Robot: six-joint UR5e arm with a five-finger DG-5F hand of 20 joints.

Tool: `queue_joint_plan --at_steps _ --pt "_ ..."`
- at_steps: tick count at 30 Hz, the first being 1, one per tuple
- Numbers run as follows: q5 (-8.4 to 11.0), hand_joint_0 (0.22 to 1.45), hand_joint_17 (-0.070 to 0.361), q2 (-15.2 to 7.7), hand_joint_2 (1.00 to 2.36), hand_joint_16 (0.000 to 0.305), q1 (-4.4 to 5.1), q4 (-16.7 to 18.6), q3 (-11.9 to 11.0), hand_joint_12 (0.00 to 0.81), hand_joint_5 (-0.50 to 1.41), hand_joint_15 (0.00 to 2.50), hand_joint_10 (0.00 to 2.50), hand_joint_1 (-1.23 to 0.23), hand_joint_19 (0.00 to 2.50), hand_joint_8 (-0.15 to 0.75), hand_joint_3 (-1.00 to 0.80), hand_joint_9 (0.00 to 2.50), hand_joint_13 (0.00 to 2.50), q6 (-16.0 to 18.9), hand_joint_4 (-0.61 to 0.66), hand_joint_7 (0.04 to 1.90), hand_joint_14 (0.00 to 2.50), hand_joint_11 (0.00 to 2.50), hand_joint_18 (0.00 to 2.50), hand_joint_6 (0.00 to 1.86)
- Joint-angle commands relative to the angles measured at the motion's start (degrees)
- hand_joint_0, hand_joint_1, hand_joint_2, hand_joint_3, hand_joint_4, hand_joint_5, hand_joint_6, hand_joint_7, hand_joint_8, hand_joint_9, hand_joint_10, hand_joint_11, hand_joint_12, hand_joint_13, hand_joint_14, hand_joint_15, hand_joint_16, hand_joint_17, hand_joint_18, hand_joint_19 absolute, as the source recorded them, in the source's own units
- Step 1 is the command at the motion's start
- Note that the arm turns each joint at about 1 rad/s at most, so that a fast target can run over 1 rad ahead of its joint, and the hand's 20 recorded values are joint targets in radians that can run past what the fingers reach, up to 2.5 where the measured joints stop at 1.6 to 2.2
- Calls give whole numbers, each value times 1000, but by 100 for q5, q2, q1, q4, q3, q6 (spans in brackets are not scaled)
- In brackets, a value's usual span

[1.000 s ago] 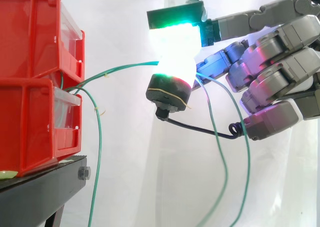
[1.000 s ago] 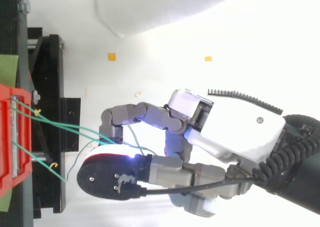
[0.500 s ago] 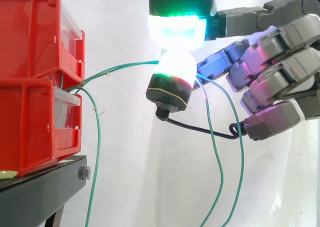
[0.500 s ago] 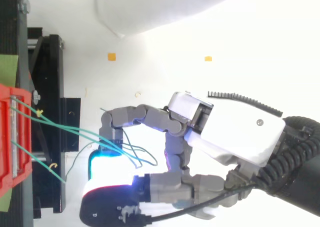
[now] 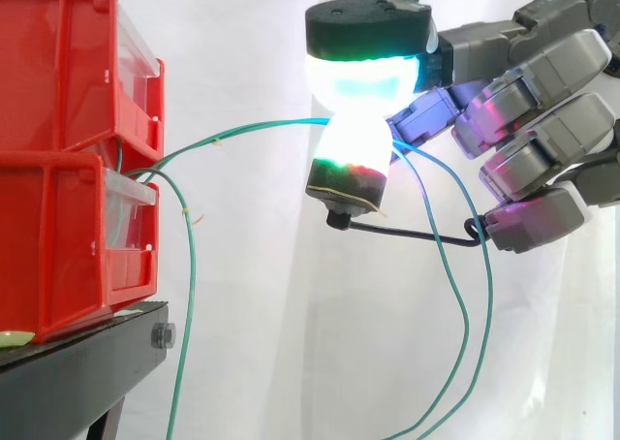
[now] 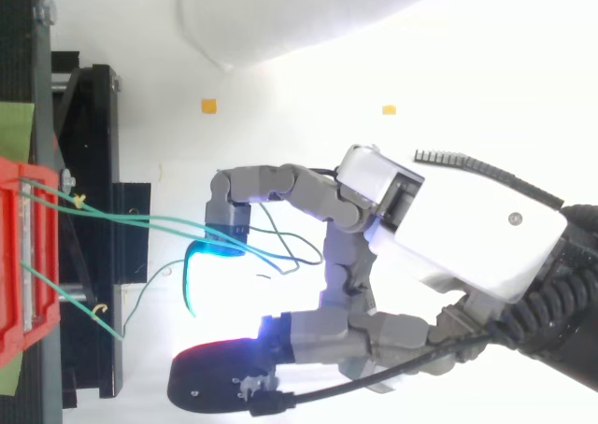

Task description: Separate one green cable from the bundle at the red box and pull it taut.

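Green cable [image 5: 254, 127] runs almost straight from the front edge of the red bins [image 5: 58, 217] on the black stand [image 5: 77, 362] to the hand [image 5: 542, 101]. The hand pinches it between two glowing pads [image 5: 363, 67]. Other green cables [image 5: 442, 256] hang slack below.

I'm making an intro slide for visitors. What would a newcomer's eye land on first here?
The robot hand, glowing white and cyan at upper right of the side view. Next, the stacked red bins at left on the black stand, and a thin green cable running from them across to the robot hand.
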State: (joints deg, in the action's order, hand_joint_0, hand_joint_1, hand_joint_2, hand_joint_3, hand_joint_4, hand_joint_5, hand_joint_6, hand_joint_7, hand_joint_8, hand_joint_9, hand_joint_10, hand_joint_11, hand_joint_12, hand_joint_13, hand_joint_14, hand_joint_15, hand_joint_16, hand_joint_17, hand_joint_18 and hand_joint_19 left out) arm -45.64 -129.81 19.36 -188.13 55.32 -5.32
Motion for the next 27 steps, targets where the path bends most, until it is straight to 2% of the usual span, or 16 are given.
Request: queue_joint_plan --at_steps 1,5,8,9,10,11,12,13,16,18,23,24,25,26,27 --pt "20 746 168 -1 1009 75 7 -4 -3 382 36 1698 38 -796 846 263 -415 1883 1713 -31 479 1416 6 1310 1680 570" --pt "29 757 163 -1 1004 72 7 -4 -3 377 29 1676 37 -780 847 254 -455 1841 1668 -92 477 1395 6 1276 1648 580" --pt "55 756 162 -1 1004 72 16 -74 -3 374 27 1648 36 -771 841 257 -465 1815 1637 -523 479 1395 8 1245 1626 579" --pt "73 756 162 -1 1004 72 7 -74 -3 377 27 1639 38 -771 843 251 -463 1808 1630 -892 481 1393 9 1236 1621 579" --pt "134 755 162 -1 1003 72 16 -74 -3 366 26 1632 36 -768 837 250 -466 1801 1629 -1402 479 1385 8 1230 1615 581" --pt "134 755 161 -1 1004 72 16 -74 -3 372 25 1621 36 -767 837 249 -470 1790 1626 -1402 474 1386 8 1206 1606 581" --pt "143 755 159 -1 1003 71 16 -74 5 371 25 1605 36 -765 839 254 -469 1785 1624 -1587 476 1383 9 1205 1589 581" --pt "205 753 159 -1 1003 71 16 -66 5 373 25 1609 37 -764 840 248 -468 1772 1620 -2035 474 1383 10 1206 1589 581" --pt "293 752 160 -1 1002 71 24 -66 5 364 24 1577 36 -759 824 252 -475 1760 1605 -2597 472 1376 13 1189 1571 583" --pt "424 751 159 -1 1002 71 42 -66 -3 358 24 1566 35 -757 810 241 -479 1740 1594 -3300 466 1375 13 1151 1522 583" --pt "618 749 156 -1 1002 69 68 -48 -3 359 24 1457 32 -755 763 238 -489 1598 1472 -4162 478 1385 18 1045 1394 581" --pt "706 750 155 -1 1000 69 77 -13 5 355 25 1401 32 -755 761 234 -495 1556 1414 -4294 480 1391 20 1004 1355 578" --pt "776 751 153 -1 1000 68 86 22 5 359 25 1376 31 -754 750 231 -500 1508 1384 -4610 476 1407 20 977 1302 575" --pt "864 753 147 -1 1000 65 95 66 5 360 26 1250 30 -754 751 233 -500 1375 1250 -4777 473 1418 23 851 1194 569" --pt "1057 752 146 -1 1000 65 104 180 5 369 26 1186 28 -753 736 233 -500 1337 1195 -5172 476 1430 23 803 1155 564"
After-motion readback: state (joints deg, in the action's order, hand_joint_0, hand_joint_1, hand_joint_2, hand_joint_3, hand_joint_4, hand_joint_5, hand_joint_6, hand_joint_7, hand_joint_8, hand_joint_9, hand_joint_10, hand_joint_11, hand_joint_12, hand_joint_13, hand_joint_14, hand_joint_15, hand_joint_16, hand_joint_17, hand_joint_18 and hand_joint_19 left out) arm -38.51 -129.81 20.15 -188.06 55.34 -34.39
